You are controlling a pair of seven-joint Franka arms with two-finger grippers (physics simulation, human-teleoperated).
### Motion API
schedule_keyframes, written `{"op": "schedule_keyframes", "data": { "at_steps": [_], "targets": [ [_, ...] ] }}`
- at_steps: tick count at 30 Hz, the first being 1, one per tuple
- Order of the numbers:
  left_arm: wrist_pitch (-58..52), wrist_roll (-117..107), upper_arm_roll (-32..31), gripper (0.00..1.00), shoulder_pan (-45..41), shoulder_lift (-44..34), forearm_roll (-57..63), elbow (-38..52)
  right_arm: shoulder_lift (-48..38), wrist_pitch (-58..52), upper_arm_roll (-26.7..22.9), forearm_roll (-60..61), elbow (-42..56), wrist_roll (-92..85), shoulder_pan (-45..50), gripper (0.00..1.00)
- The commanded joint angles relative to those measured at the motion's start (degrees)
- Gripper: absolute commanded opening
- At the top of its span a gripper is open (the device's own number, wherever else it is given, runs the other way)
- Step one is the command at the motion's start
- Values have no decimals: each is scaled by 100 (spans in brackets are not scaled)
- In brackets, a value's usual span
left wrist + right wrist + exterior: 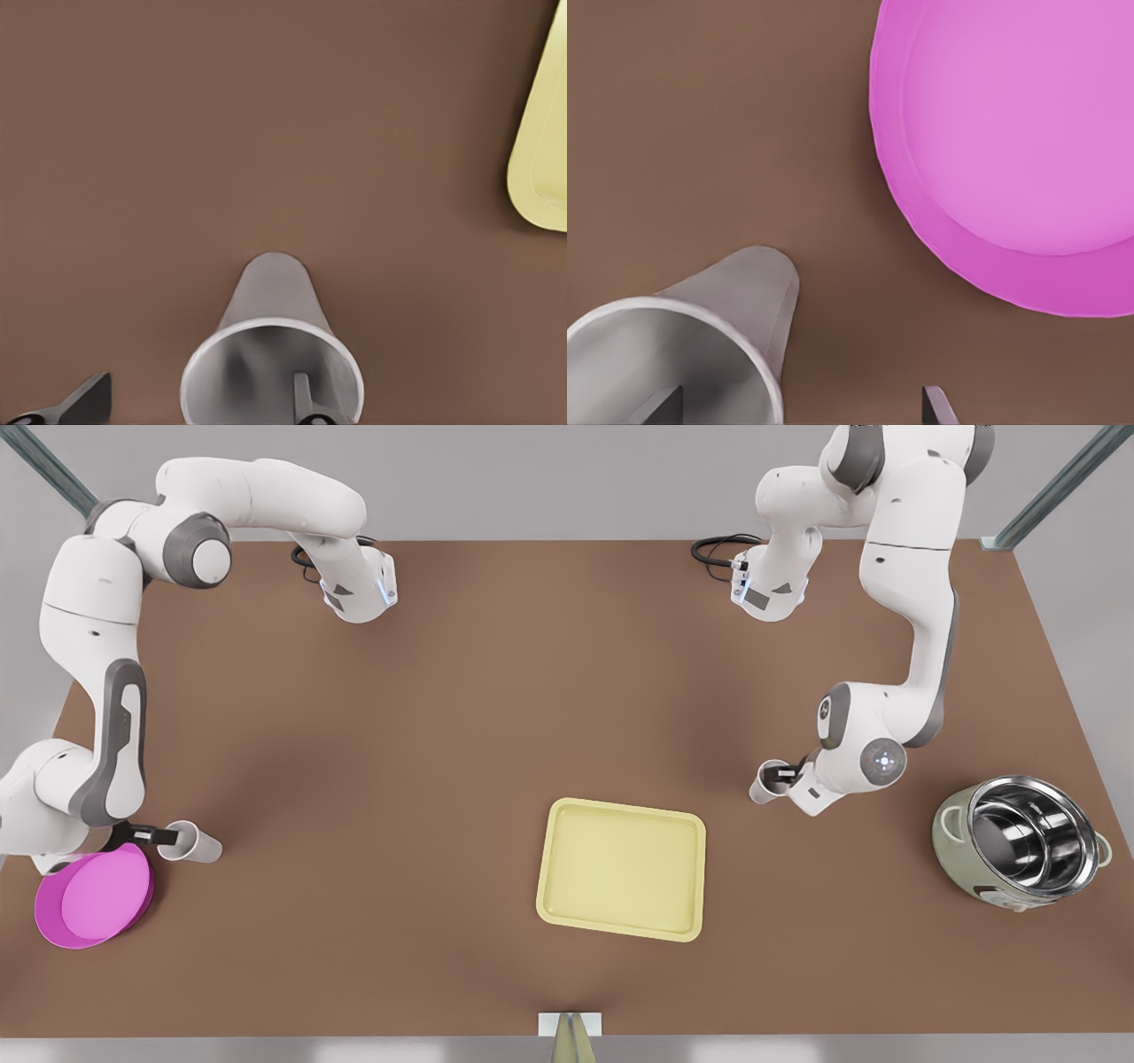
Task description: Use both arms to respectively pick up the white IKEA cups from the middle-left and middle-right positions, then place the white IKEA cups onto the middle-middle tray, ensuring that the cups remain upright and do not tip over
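Fig.: 2 Franka arms over a brown table (496, 708), seen from above; landmark = pale yellow tray (620, 868), lying flat and bare near the table's front edge.

(a) Cup 1 (767, 781): white tumbler, well apart from the tray, toward the front view's right and slightly farther back. Left gripper (780, 775) sits at its rim. In the left wrist view the gripper (202, 382) is spread wide: 1 finger (303, 394) inside cup 1 (270, 292), the other outside, wall between them, not pinched. Tray corner (542, 150) visible beyond.

(b) Cup 2 (197, 843): white tumbler, far from the tray toward the front view's left, approx. level with it. Right gripper (164, 835) at its rim. In the right wrist view the gripper (802, 394) is likewise wide, 1 finger (666, 405) inside cup 2 (735, 292), 1 outside.

(c) Magenta plate (93, 899): just beyond cup 2, on the side away from the tray.

(d) Green steel-lined pot (1019, 841): beyond cup 1, farther from the tray.

Whether either cup is off the table: cannot tell.
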Motion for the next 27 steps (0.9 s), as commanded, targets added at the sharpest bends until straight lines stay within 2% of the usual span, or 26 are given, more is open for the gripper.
{"op": "schedule_keyframes", "data": {
  "at_steps": [1, 3, 4, 5, 6, 9, 10, 11, 12, 13, 14, 16, 18, 22, 23, 24, 27],
  "targets": [
    [236, 84, 7, 100, -1, 85, 2, -3, 9, 185, 4, 50, -4, -494, -5, 100],
    [280, 75, 7, 100, -1, 174, -7, -3, 18, 326, -5, 23, -135, -503, -5, 100],
    [288, 75, 7, 80, -1, 200, -7, -3, 97, 361, -5, -3, -127, -503, 3, 100],
    [271, 75, 7, 47, -1, 200, -33, -12, 106, 370, -5, -12, -127, -511, 12, 100],
    [271, 84, -1, 36, -1, 191, -384, -12, 132, 370, -5, -21, -118, -511, 21, 100],
    [271, 84, -2, 21, -1, 182, -420, -3, 247, 370, -13, -38, -91, -520, 21, 100],
    [271, 84, -2, 21, -19, 191, -412, -3, 255, 370, -5, -38, -91, -520, 21, 100],
    [271, 84, -10, 21, -19, 182, -411, 14, 255, 370, -13, -29, -83, -731, 4, 75],
    [271, 84, -19, 21, -19, 174, -403, 23, 255, 370, -13, -29, -83, -740, -5, 58],
    [280, 93, -19, 21, -19, 174, -385, 58, 255, 344, -13, -12, -74, -766, -5, 32],
    [271, 102, -28, 21, -36, 200, -385, 190, 229, 317, -13, -12, -56, -819, -5, 22],
    [-467, 23, -160, 21, -142, 692, -376, 1130, 203, 282, 4, -3, -48, -898, -5, 21],
    [-1135, -74, -160, 21, -151, 736, -385, 1851, 185, 273, 31, -3, -30, -942, -5, 21],
    [-1408, -1312, -564, 21, -449, 1570, -376, 3713, 54, -113, 408, 146, -30, -1249, -5, 21],
    [-1408, -1796, -740, 21, -485, 1992, -359, 4373, -131, -614, 716, 357, -30, -1276, -5, 21],
    [-1408, -2069, -757, 21, -572, 2352, -368, 4952, -158, -659, 996, 445, -21, -1337, -5, 21],
    [-1338, -2262, -749, 21, -774, 3012, -368, 5841, -263, -694, 1954, 568, -4, -1241, 12, 21]
  ]
}}
